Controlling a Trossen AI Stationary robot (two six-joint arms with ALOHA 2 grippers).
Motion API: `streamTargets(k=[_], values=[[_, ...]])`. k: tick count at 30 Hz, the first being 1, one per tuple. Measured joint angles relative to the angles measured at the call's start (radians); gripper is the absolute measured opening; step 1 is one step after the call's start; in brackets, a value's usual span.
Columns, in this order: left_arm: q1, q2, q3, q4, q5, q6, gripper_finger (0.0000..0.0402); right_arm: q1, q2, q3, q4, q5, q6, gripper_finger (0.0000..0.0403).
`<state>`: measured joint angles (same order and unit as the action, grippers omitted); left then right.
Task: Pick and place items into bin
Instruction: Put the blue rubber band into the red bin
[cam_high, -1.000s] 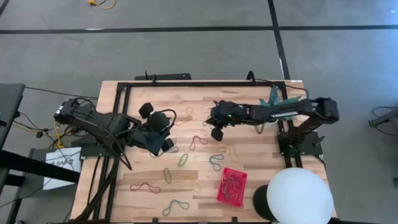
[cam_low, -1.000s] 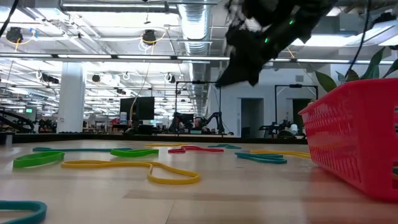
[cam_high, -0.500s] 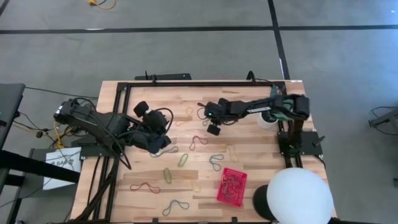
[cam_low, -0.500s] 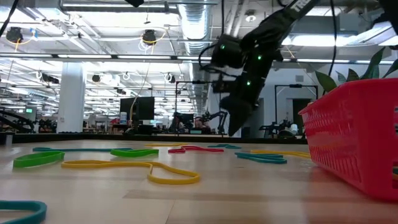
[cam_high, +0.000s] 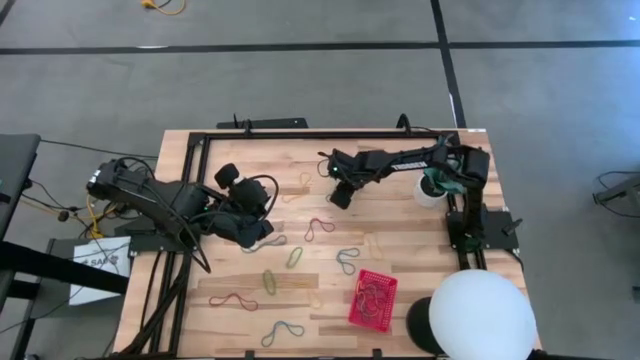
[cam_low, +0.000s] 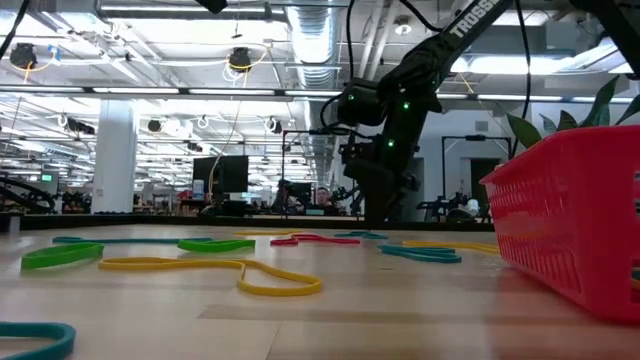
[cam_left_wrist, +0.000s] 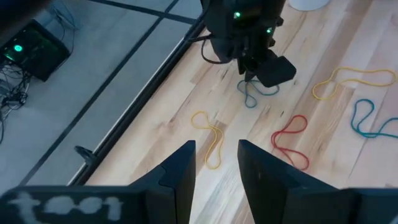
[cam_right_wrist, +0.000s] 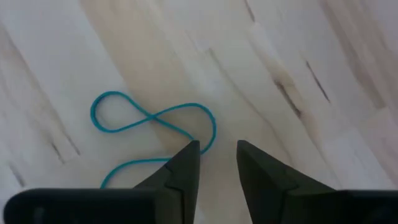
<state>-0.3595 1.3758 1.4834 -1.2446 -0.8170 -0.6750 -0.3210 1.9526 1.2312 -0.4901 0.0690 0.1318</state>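
while a few thin rubber bands lie in the small red mesh plastic bin (cam_high: 373, 300), many are left scattered; the right gripper (cam_right_wrist: 217, 163), fingers apart and empty, is poised over a blue rubber-band loop (cam_right_wrist: 152, 119); the left gripper (cam_left_wrist: 216, 167), also parted, waits.

Right arm: stretched from the right side toward the worktop's far middle.
Right pincer (cam_high: 341, 196): pointing down, fingers (cam_right_wrist: 186, 163) parted.
Left arm: folded and raised at the left.
Left pincer (cam_left_wrist: 216, 163): fingers apart, empty.
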Motion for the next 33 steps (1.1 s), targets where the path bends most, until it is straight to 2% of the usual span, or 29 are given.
streamTargets(k=[12, 17, 33], values=[[0.000, 0.000, 0.000, 0.000, -0.001, 0.000, 0.0111, 0.020, 0.000, -0.022, 0.076, 0.018, 0.046, 0.0102], [0.000, 0.000, 0.000, 0.001, 0.000, -0.004, 0.0111, 0.020, 0.000, -0.025, 0.046, 0.104, 0.052, 0.0102], [-0.002, 0.000, 0.000, 0.001, 0.001, -0.007, 0.0111, 0.053, 0.000, -0.026, 0.053, 0.086, 0.079, 0.0102]])
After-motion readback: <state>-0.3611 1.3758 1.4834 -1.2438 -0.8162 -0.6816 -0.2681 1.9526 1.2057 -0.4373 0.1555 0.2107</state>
